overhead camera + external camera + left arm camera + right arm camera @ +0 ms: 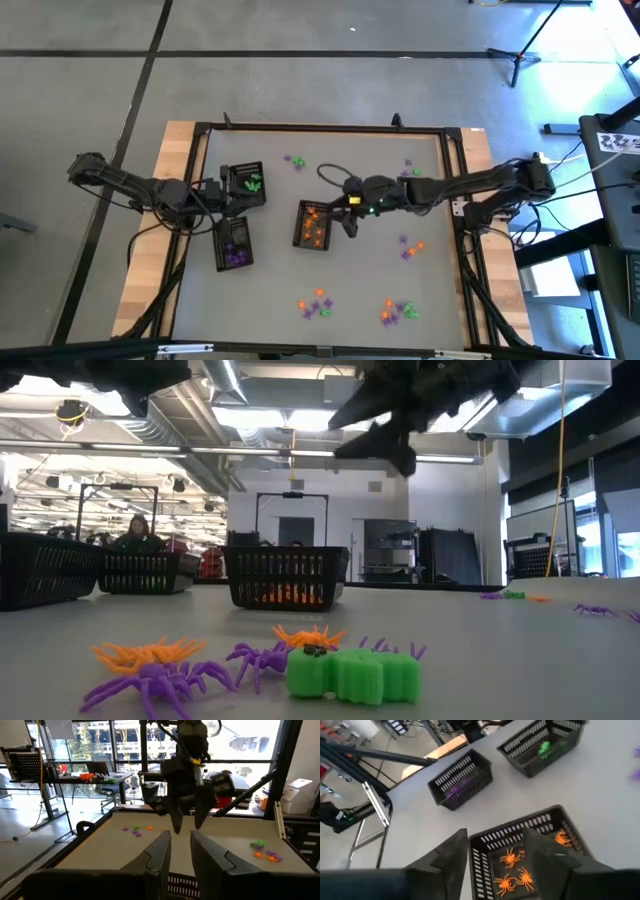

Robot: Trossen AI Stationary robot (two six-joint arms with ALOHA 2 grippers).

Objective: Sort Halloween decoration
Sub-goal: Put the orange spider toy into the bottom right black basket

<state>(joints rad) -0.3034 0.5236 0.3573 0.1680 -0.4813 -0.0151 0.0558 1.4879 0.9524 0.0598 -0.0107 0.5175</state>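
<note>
My right gripper fingers apart over black slotted plastic tray of orange plastic spiders; I pull back to the right, clearing rim. Left gripper waits, fingers slightly apart, at left trays.

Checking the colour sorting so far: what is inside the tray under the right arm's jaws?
Orange spiders lie in that tray, several showing in the right wrist view. The right gripper hangs above with jaws open, covering part of the floor, so no full count.

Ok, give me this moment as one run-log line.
right pincer: open above orange tray | left pincer: idle by purple tray | loose decorations: unsorted on table
</note>
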